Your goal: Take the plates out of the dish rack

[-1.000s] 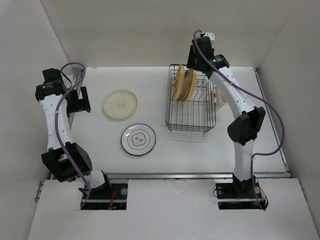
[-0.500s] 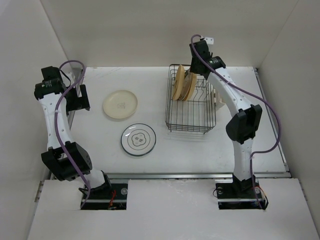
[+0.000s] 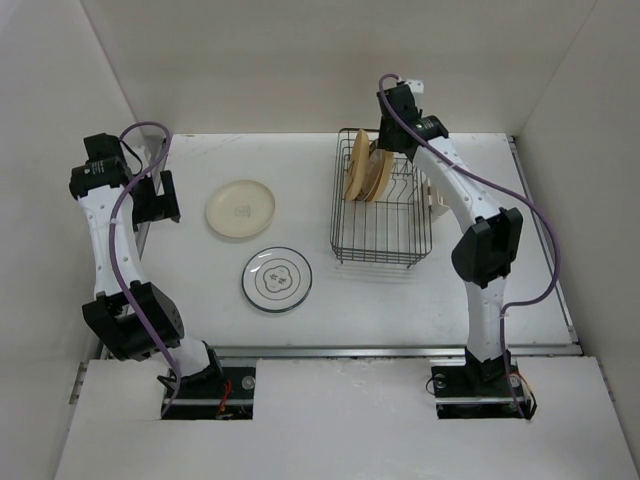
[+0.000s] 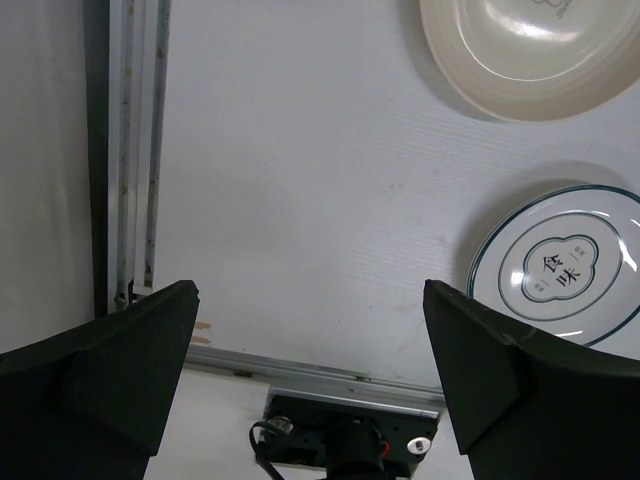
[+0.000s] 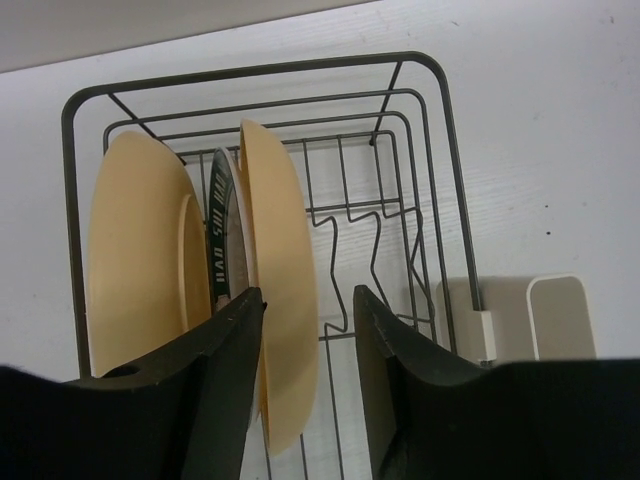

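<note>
The dish rack [image 3: 382,235] stands at the back right. In the right wrist view the rack [image 5: 430,130] holds an orange-yellow plate [image 5: 130,260], a dark-rimmed plate [image 5: 222,250] and a second orange-yellow plate [image 5: 285,300], all upright. My right gripper [image 5: 307,335] is open, its jaws either side of that second plate's rim, which lies close to the left finger [image 5: 215,390]. From above it [image 3: 384,138] hangs over the plates [image 3: 365,172]. A cream plate [image 3: 240,208] and a white ringed plate [image 3: 276,279] lie flat on the table. My left gripper [image 3: 160,200] is open and empty.
A cream plastic holder [image 5: 535,315] is clipped to the rack's right side [image 3: 437,195]. The left wrist view shows the cream plate [image 4: 530,60], the ringed plate [image 4: 565,270], the table's metal front rail [image 4: 300,365] and the left wall. White walls enclose the table.
My right gripper has come down a little over the rack's plates. The left arm and the plates on the table have hardly moved.
</note>
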Robot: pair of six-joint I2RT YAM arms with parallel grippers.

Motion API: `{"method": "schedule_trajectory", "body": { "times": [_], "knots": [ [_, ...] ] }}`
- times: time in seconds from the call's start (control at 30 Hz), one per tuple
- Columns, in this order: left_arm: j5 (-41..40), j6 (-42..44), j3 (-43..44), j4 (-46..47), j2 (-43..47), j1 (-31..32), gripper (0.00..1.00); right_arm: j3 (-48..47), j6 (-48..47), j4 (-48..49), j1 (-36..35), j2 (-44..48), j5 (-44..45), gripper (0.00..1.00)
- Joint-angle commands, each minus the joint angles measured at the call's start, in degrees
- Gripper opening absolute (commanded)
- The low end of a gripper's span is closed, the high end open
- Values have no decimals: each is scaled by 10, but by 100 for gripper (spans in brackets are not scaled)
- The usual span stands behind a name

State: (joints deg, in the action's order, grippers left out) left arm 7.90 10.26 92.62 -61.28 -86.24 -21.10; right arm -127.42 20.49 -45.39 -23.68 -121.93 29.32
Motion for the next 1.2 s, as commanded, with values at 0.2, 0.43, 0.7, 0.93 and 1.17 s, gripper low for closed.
{"method": "schedule_trajectory", "body": {
  "times": [0.2, 0.43, 0.7, 0.93, 1.17],
  "knots": [
    [-3, 12, -3, -10, 5, -1, 94, -34, -6, -11, 0, -45, 19, 33],
    [-3, 12, -14, -10, 5, -1, 94, -21, -13, -16, 0, -50, 19, 38],
    [-3, 17, -14, -10, 5, -1, 94, -35, -13, -29, -14, -48, 64, 0],
    [-3, 22, -14, -10, 5, -1, 94, -86, -62, -30, -46, -23, 158, 0],
    [-3, 22, -14, -10, 10, -1, 94, -75, -153, 20, -51, -11, 313, 0]
  ]
}}
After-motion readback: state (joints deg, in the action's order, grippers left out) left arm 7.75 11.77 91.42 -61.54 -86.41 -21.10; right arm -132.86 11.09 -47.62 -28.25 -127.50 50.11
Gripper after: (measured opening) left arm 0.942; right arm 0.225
